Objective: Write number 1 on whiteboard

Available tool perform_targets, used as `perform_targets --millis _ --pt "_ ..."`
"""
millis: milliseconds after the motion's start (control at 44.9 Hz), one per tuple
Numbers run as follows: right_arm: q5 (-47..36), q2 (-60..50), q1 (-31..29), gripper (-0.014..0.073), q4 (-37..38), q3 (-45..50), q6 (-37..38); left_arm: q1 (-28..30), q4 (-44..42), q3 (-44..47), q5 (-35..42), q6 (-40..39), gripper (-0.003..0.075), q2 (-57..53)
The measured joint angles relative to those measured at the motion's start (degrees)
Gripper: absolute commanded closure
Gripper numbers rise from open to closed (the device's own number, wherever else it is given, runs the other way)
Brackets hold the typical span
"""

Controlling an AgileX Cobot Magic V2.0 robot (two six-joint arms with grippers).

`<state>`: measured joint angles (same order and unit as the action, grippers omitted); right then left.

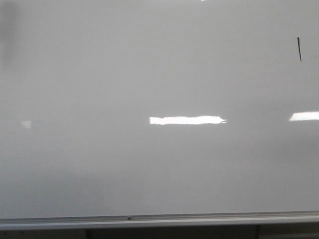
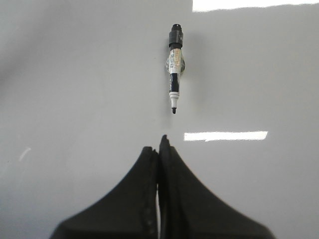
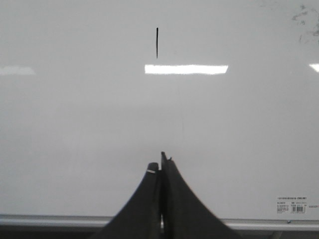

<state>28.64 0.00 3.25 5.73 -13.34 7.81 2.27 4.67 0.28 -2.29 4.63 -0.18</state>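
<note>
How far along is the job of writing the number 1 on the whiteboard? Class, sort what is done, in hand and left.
Done: a black number 1 stands near the upper right of the whiteboard. In hand: nothing; the left gripper and right gripper are both shut and empty, and the uncapped marker shows on the board in the left wrist view. Left: apparently nothing.

Light: even and soft, fairly bright, greyish cast.
Glare: bright white strips of ceiling light mirrored on the glossy whiteboard point(image 1: 99, 164) in all three views.
Shadow: a dim smudge at the front view's upper-left corner.
Focus: slightly soft and grainy throughout.
</note>
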Motion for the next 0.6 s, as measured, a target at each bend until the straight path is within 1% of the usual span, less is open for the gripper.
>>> perform_targets --millis 134,312,468,601 --pt "-10.57 -0.62 -2.33 0.0661 0.00 8.18 0.00 0.00 0.00 0.00 0.00 0.00 0.0740 0.00" --pt "-20.29 -0.62 -3.90 0.0661 0.00 13.86 0.00 0.00 0.00 0.00 0.00 0.00 0.0740 0.00" --pt "-25.34 -0.62 -3.90 0.0661 0.00 14.90 0.00 0.00 0.00 0.00 0.00 0.00 0.0739 0.00" --pt "-26.63 -0.62 -3.90 0.0661 0.00 14.90 0.00 0.00 0.00 0.00 0.00 0.00 0.0740 0.00"
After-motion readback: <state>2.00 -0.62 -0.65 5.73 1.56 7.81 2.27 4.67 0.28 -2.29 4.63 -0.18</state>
